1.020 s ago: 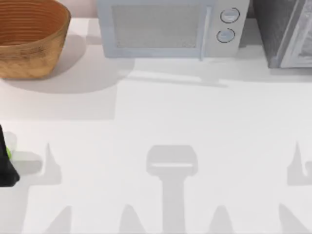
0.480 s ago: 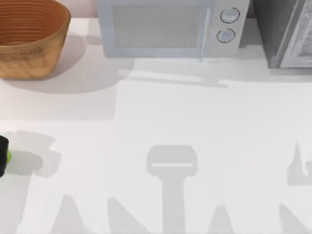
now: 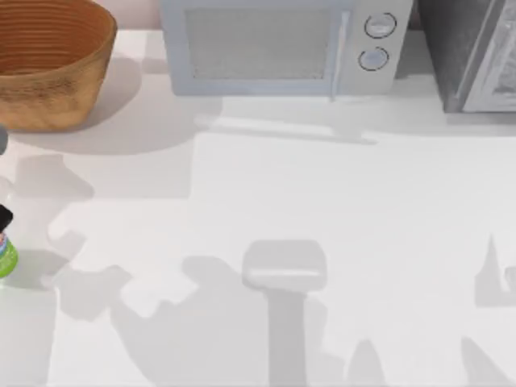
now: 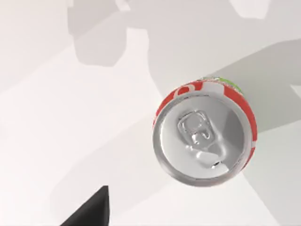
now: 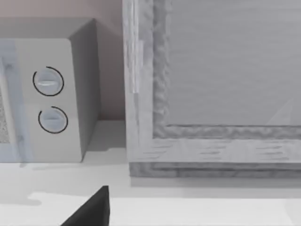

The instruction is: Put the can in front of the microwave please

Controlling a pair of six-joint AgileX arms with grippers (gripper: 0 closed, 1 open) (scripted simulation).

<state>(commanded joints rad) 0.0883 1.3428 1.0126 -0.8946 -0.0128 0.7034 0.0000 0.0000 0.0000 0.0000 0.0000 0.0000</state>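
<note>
The can [image 4: 203,141] stands upright on the white table, seen from above in the left wrist view: silver top with pull tab, red rim, a bit of lime green below. In the top view the can [image 3: 6,258] sits at the table's far left edge, far from the microwave [image 3: 278,48], the light grey-white box at the back centre. My left gripper [image 3: 4,216] shows as a dark bit just behind the can at that edge, above the can and off to one side, not holding it. A dark piece of my right gripper [image 5: 91,212] faces the microwave's knobs [image 5: 48,81].
A woven basket [image 3: 48,68] stands at the back left. A darker speckled grey appliance [image 3: 472,56] stands at the back right beside the microwave. White tabletop [image 3: 282,185], crossed by arm shadows, lies between the can and the microwave.
My left gripper's dark bit has slid along the left edge toward the back, uncovering more of the can. The can has stayed put. The arm's shadow has spread toward the table's middle.
</note>
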